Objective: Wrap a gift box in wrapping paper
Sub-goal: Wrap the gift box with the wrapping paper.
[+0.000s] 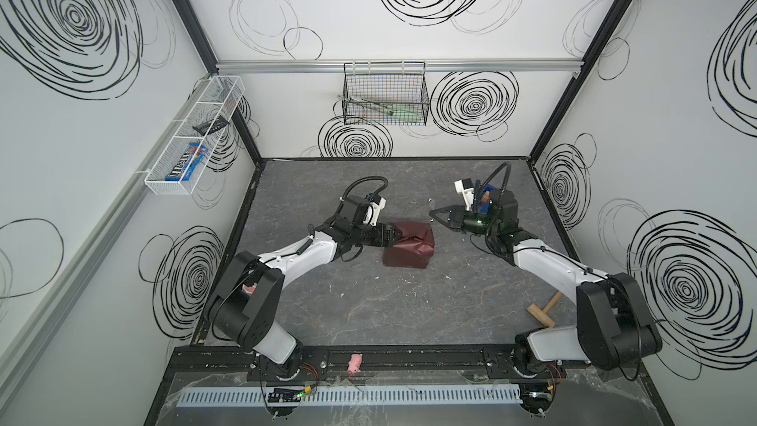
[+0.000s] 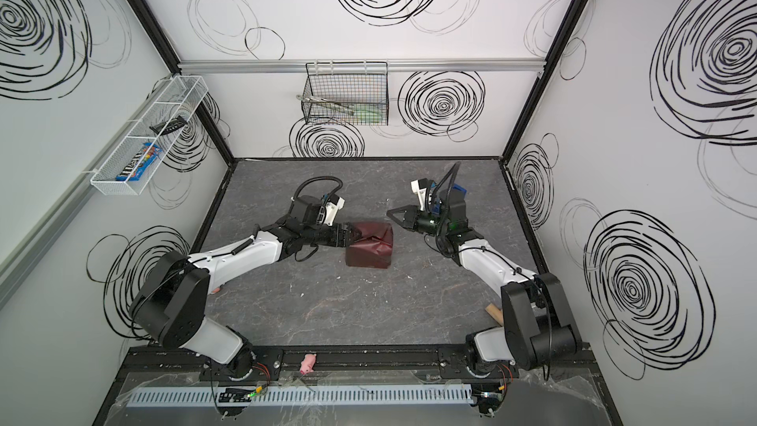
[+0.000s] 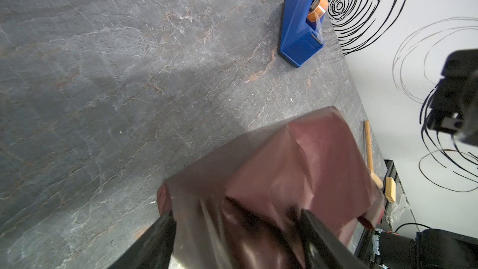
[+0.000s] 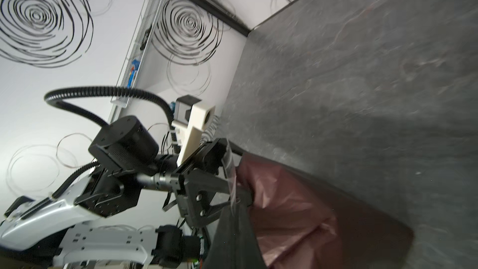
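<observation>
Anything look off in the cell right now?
Yes. The creased maroon wrapping paper sits loose and lopsided, with slack folds bunched at the open left gripper. A small pink pig-shaped toy lies on the black front rail, and a light wooden mallet lies by the right arm; neither suits wrapping.

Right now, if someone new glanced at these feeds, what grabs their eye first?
The maroon wrapping paper, creased into a box-shaped bundle at mid-table, stands out against the grey table. The left gripper has its jaws spread at the bundle's left end, while the right gripper hangs shut and apart on the other side. The bright blue tape dispenser sits on the far right part of the table.
</observation>
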